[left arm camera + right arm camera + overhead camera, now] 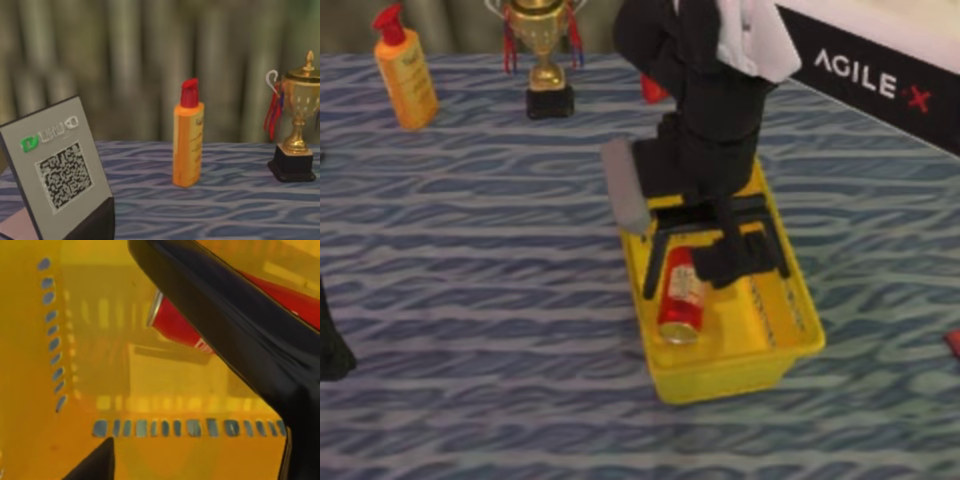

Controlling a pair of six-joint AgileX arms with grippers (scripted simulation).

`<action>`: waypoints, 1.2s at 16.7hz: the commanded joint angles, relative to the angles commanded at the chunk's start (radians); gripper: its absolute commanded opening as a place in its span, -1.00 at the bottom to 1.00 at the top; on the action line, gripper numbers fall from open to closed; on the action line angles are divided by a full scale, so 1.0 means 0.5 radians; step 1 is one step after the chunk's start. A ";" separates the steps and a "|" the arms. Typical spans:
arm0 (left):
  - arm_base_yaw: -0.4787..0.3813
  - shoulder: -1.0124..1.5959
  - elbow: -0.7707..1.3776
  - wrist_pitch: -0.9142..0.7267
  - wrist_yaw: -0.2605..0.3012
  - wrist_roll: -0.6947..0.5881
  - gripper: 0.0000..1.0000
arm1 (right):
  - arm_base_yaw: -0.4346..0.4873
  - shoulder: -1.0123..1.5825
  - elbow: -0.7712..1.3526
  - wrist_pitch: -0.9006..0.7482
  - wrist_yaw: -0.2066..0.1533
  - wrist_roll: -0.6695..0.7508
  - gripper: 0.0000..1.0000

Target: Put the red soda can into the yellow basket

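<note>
Black fingers [240, 335] of the right end effector [725, 262] hang inside the yellow basket [790, 345], spread apart beside the red soda can [680, 295], which lies on the basket floor. Left arm [332, 345] is parked far from the basket.

The table [470, 300] is covered by a blue wavy cloth. The yellow basket [760, 365] is set right of centre; an orange bottle [408, 75] and a trophy [548, 60] are stood at eleven o'clock.
</note>
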 joint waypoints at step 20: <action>0.000 0.000 0.000 0.000 0.000 0.000 1.00 | 0.000 0.000 0.000 0.000 0.000 0.000 -1.00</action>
